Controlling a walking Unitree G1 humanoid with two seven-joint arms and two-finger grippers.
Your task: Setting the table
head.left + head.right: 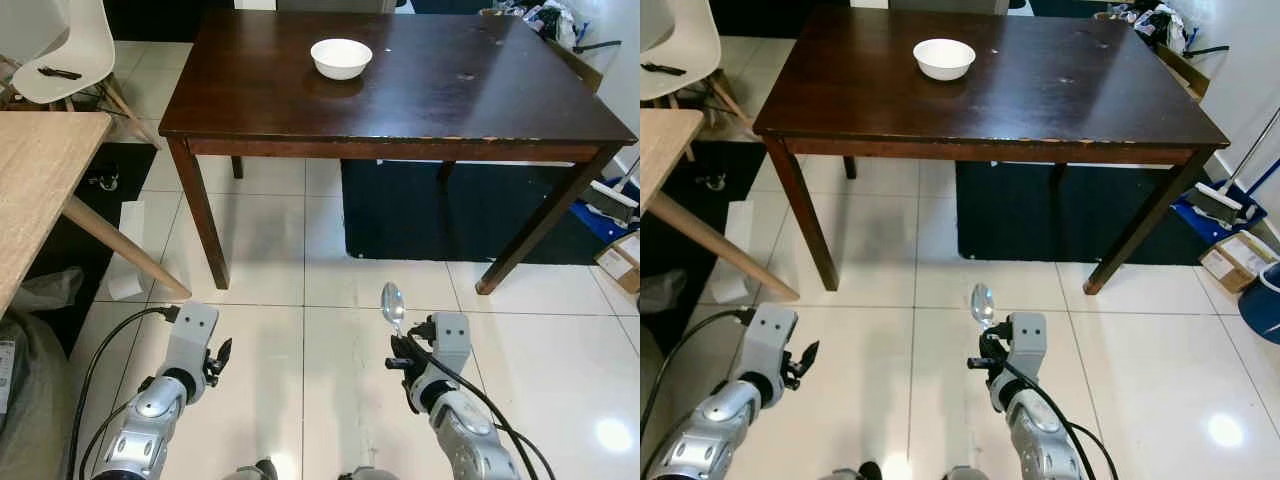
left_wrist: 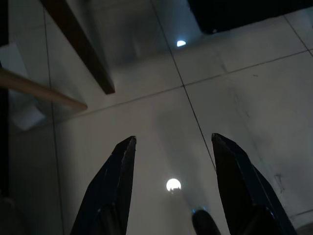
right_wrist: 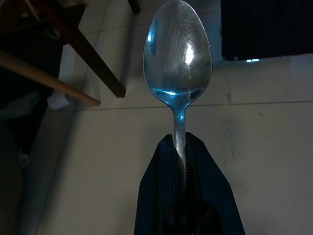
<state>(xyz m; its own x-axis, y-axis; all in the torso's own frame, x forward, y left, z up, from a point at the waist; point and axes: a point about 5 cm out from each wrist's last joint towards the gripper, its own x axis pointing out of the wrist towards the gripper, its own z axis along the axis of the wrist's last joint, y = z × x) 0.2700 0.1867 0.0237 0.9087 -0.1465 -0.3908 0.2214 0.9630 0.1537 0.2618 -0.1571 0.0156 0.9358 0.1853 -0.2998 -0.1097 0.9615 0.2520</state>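
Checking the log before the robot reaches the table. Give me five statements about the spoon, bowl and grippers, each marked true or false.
1. The right gripper is shut on the spoon. True.
2. The spoon's bowl end points away from the gripper. True.
3. The white bowl sits on the floor. False: it stands on the dark table.
4. The left gripper holds a fork. False: its fingers are open and hold nothing.
5. The spoon already lies beside the bowl. False: it is held above the floor, short of the table.

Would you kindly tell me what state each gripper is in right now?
Left gripper: open, holding nothing.
Right gripper: closed on the spoon.
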